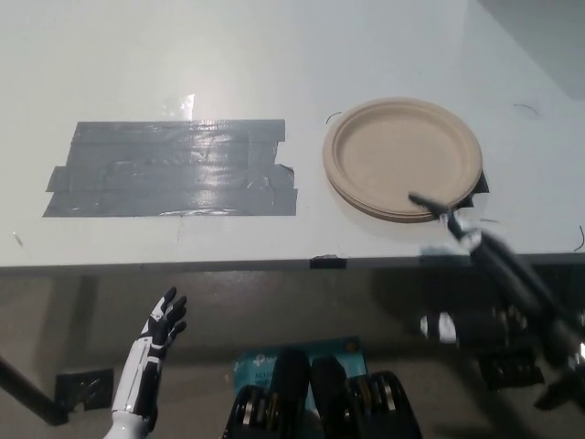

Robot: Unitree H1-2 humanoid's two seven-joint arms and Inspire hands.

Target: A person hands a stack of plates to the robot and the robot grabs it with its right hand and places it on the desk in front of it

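**Operator:** Where is the stack of plates [402,157]?

**Spotter:** It lies flat on the worktop [274,55], at 3 o'clock from the grey tape patch [169,169] and clear of it. Its near rim is close to the worktop's front edge. You can see it sits level with nothing propping it, so I judge the placing as done.

**Operator:** And my right robot hand [494,258]?

**Spotter:** You have it at 5 o'clock from the stack, blurred, reaching across the front edge. It holds nothing. The fingers stretch out long and the thumb stands well apart, so it is wide. One fingertip overlaps the stack's near rim in the view, but I cannot tell you through the blur whether it touches.

**Operator:** Why that far open?

**Spotter:** My reading is that a spread hand cannot catch the rim and drag the plates off the edge. You want it clear of them first.

**Operator:** The other one?

**Spotter:** Your left robot hand [161,327] rests at 7 o'clock, below the worktop edge, fingers apart and empty. The task gives it no part, so it hangs out of the way.
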